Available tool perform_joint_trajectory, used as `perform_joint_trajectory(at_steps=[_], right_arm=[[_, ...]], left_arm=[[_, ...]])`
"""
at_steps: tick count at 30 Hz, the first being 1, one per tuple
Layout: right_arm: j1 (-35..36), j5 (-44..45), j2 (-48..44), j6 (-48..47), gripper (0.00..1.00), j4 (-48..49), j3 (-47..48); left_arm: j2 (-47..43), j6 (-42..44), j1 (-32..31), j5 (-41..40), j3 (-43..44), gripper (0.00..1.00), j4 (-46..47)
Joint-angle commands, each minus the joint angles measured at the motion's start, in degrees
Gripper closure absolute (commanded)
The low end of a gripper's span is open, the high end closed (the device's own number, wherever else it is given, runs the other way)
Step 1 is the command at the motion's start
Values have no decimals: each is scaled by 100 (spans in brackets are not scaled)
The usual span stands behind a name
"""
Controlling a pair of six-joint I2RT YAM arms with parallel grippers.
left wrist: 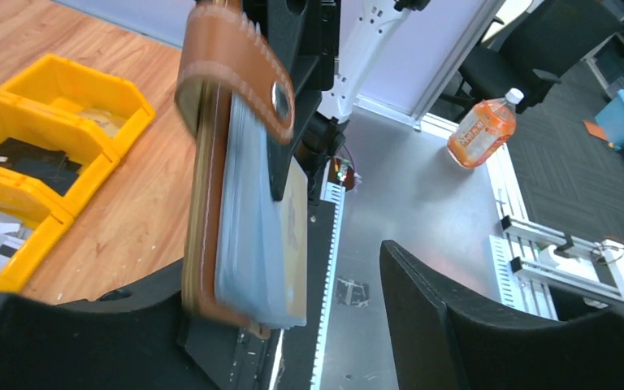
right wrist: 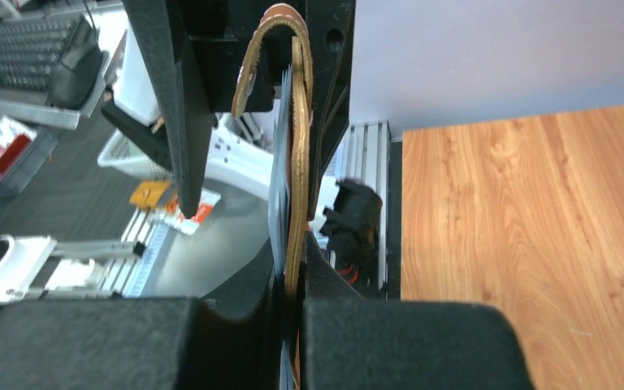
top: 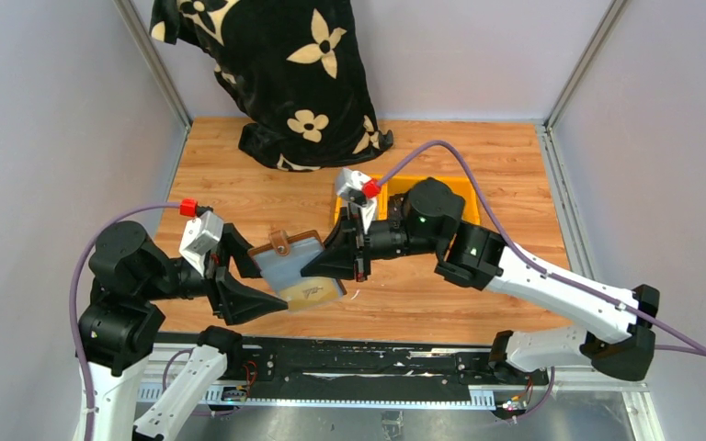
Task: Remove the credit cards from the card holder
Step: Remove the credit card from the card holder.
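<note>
The brown card holder (top: 287, 254) hangs above the table between my two grippers, its strap tab (left wrist: 236, 69) on top. Its clear sleeves (left wrist: 252, 236) face my left gripper's right-hand finger. A beige credit card (top: 317, 292) with a dark mark lies inside one of the clear sleeves, and its edge (left wrist: 297, 236) shows beside the others. My right gripper (right wrist: 296, 313) is shut on the holder's leather edge (right wrist: 296, 187). My left gripper (left wrist: 317, 325) is open. The holder leans on its left finger (left wrist: 89, 333) and stands apart from the right one (left wrist: 487, 325).
Yellow bins (top: 450, 188) stand behind the right arm; one of the bins (left wrist: 57, 97) holds a black object (left wrist: 24, 158). A black floral cloth (top: 276, 73) lies at the back. An orange bottle (left wrist: 479, 130) stands off the table, beyond the metal front rail (top: 358, 367).
</note>
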Motion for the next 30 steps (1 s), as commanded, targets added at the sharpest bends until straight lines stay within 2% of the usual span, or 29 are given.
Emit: perform_joint_trajectory(at_steps=[1,6,10,13,14,17,18,21,25,30], right_arm=[[-120,630,-513,1223,100,2401,-905],[-13,582,-440,1881,100,3029,-1380],[168,917,-540,2030,91,3576,-1903],[202,732,-507,2005,86,3349,-1915],[200,646,-513,1963,81,3213,-1893],[198,444,-540,1503,66,2286,-1613],[186,395,-530,1288,59,1856,-1428],[123,232,-385,493,50,541,-645],[119,-120,-52,-637,47,-1033,259],[127,-831,571,-1401,43,-2556,1273]], left_arm=[[-238,-226,-15,-121,-67,42,253],[-416,-532,-11,-840,-155,62,842],[-412,-560,-18,-1149,-135,77,933],[-386,-447,-19,-1139,-107,87,811],[-377,-348,-18,-1112,-76,91,680],[-309,83,-13,-920,-12,100,239],[-272,192,-14,-827,0,100,80],[-149,435,-15,-516,30,100,-330],[-68,712,-15,-216,42,100,-710],[-93,709,-18,-81,-44,100,-723]])
